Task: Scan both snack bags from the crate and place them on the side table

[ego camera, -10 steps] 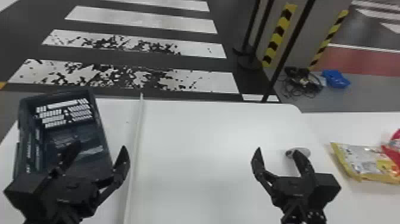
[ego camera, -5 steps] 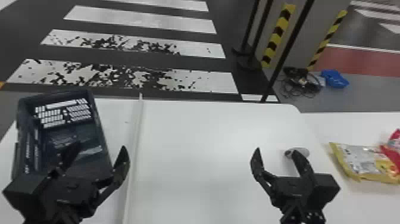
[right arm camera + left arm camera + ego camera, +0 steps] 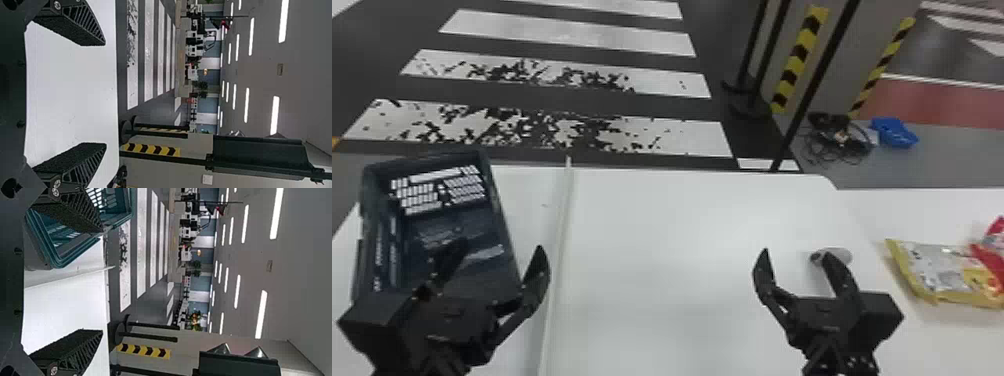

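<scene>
- Deep blue plastic crate (image 3: 427,161), open-topped, ahead of the left gripper (image 3: 502,246) and to its left; that gripper's outer finger overlaps the view of it.
- Small grey rounded object (image 3: 842,256) by the right gripper (image 3: 797,254), partly hidden behind its outer finger.
- Slim white strip (image 3: 561,235), a low divider running forward just right of the left gripper.
- Yellow-and-silver snack bag (image 3: 934,267), lying flat to the right of the right gripper; the red snack bag (image 3: 994,242) overlaps its far side and is cut off by the view's edge. Both lie on the white side table (image 3: 907,215).
- Smooth white table (image 3: 672,220) between and ahead of the grippers; beyond it, a dark floor with white crossing stripes, and, ahead of the right gripper, black posts, tangled cables (image 3: 837,142) and a blue container (image 3: 894,132).
- Both arms come from the bottom edge, fingers pointing forward, spread wide and holding nothing.
</scene>
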Robot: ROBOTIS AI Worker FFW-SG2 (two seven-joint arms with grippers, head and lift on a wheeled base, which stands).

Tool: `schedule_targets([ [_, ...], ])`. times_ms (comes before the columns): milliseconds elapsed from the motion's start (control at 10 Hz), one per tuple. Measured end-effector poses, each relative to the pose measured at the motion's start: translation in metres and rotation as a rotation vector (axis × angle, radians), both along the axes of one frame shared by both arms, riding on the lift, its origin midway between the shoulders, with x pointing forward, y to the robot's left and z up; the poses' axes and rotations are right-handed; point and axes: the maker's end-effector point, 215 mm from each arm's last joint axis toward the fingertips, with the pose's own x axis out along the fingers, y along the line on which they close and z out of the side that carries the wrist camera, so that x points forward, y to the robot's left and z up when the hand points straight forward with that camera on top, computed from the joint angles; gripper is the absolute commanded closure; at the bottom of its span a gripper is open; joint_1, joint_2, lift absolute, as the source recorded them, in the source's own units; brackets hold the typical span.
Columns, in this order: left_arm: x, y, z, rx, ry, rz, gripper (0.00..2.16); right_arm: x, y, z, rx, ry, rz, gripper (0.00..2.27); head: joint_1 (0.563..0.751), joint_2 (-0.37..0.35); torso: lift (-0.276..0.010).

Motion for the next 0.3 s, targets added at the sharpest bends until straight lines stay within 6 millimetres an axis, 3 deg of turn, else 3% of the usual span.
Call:
schedule_targets([
  [300, -0.0003, -0.0013, 0.0001, -0.001, 0.0, -0.002, 0.08, -0.0008, 0.0, -0.0009, 0.001, 0.002, 0.0, 0.08, 0.695, -0.191, -0.095],
])
